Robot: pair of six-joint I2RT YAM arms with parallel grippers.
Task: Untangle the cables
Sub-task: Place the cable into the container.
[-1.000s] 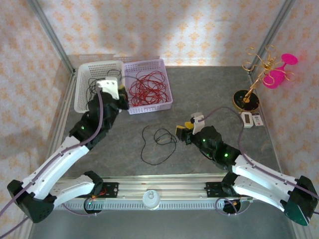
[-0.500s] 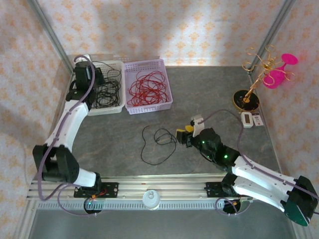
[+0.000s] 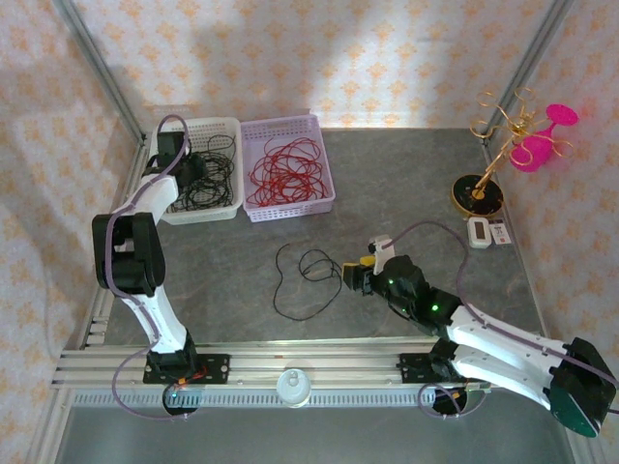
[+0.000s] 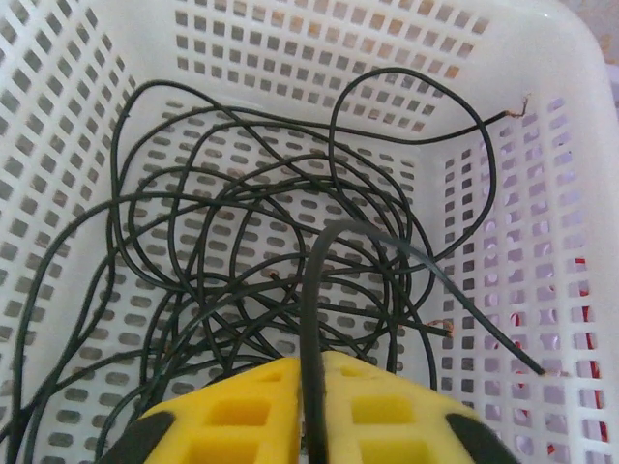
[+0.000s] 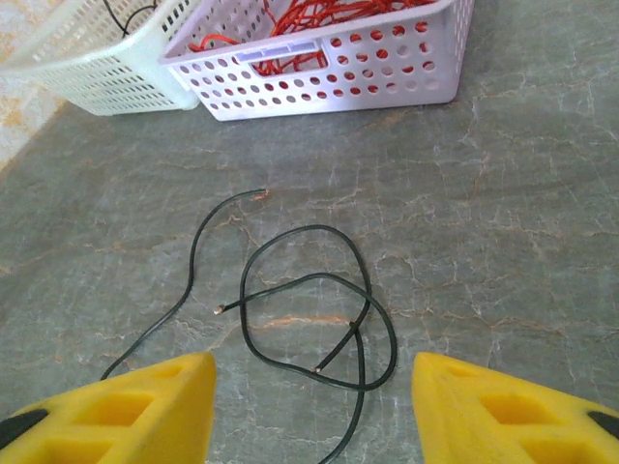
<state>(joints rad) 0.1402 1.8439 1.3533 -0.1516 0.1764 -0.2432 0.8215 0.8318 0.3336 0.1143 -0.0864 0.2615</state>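
Black cables (image 4: pixel 193 251) lie heaped in the white basket (image 4: pixel 319 39). My left gripper (image 4: pixel 311 362) hangs over that heap, and its yellow fingers (image 4: pixel 242 416) are shut on one black cable (image 4: pixel 311 290) that rises between them. From above, the left gripper (image 3: pixel 189 166) is over the white basket (image 3: pixel 193 124). Red cables (image 3: pixel 285 169) fill the lilac basket (image 3: pixel 280 123). Loose black cables (image 5: pixel 309 229) loop on the grey table, and my right gripper (image 5: pixel 312 372) hovers open just short of them. From above, the right gripper (image 3: pixel 348 275) is right of those loops (image 3: pixel 276 295).
The two baskets stand side by side at the back left. A gold wire stand (image 3: pixel 477 193), a pink glass (image 3: pixel 542 145) and a small white device (image 3: pixel 481 230) sit at the right edge. The metal rail (image 3: pixel 290 372) runs along the front.
The left arm has folded back and left, carrying its gripper from between the baskets to over the white basket. The right gripper has crept slightly nearer the front.
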